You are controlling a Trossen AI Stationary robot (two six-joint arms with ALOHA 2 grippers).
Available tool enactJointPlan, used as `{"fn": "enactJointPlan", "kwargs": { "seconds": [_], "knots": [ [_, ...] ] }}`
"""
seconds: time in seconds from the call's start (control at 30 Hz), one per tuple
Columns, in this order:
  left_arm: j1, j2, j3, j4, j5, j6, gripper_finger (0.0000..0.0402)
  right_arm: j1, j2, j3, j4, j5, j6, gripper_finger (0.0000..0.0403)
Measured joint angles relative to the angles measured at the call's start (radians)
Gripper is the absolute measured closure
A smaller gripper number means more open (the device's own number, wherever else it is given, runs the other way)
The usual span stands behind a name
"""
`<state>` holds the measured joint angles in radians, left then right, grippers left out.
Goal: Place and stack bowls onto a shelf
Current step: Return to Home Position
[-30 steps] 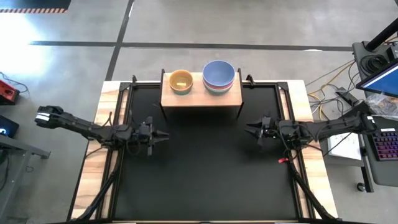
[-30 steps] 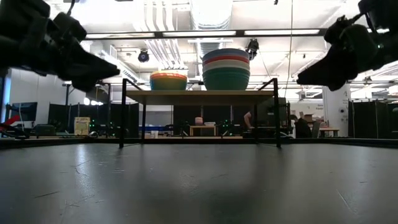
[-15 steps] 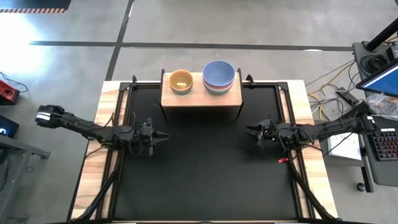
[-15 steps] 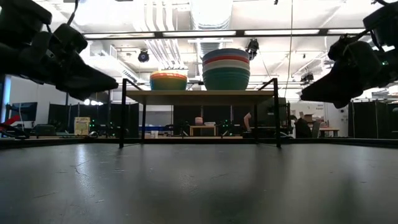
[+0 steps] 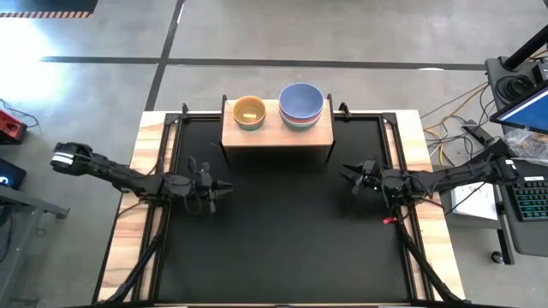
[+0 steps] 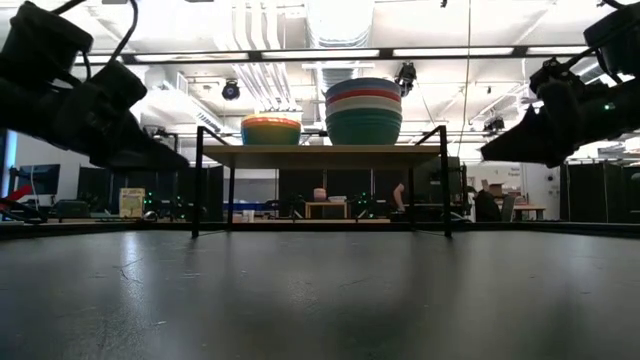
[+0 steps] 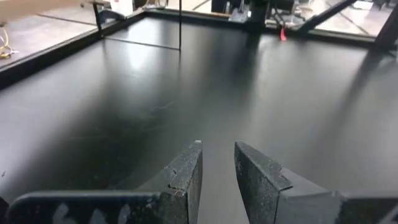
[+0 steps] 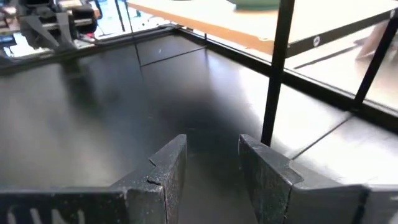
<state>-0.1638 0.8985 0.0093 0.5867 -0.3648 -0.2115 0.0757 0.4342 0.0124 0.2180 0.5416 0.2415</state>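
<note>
The shelf (image 5: 276, 130) is a light-wood board on dark legs at the table's far edge. Two stacks of bowls rest on it. The smaller stack (image 5: 249, 111), yellow inside on top, stands on its left part (image 6: 271, 130). The larger stack (image 5: 300, 104), with a periwinkle-blue bowl on top, stands to the right (image 6: 363, 110); red, white and teal rims show below it. My left gripper (image 5: 226, 186) hovers over the table's left part (image 7: 217, 155), and my right gripper (image 5: 346, 172) over the right part (image 8: 212, 149). Both point toward the table's middle, hold nothing, and have fingers almost together with a narrow slit between them.
The black tabletop (image 5: 282, 231) stretches between the two grippers and toward the near edge. Dark shelf legs (image 6: 198, 180) and a black frame rail (image 5: 171, 171) stand at the far and side edges. A desk with a keyboard (image 5: 531, 201) is right of the table.
Both grippers have sunk a little toward the tabletop while staying over their own sides. The right gripper's tips have turned slightly toward the far edge. The bowls and the shelf have not moved.
</note>
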Motion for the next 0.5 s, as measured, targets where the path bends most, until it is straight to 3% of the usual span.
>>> {"fn": "enactJointPlan", "kwargs": {
  "seconds": [0.4, 0.5],
  "knots": [
    [0.0, 0.071, 0.005, -0.02, 0.0, 0.0, 0.0325, 0.0, 0.0, 0.0, -0.001, 0.002, -0.085, 0.0266],
    [0.0, -0.005, 0.007, -0.054, 0.001, 0.0, 0.0325, 0.0, 0.001, 0.0, -0.002, 0.002, -0.085, 0.0266]
  ]
}}
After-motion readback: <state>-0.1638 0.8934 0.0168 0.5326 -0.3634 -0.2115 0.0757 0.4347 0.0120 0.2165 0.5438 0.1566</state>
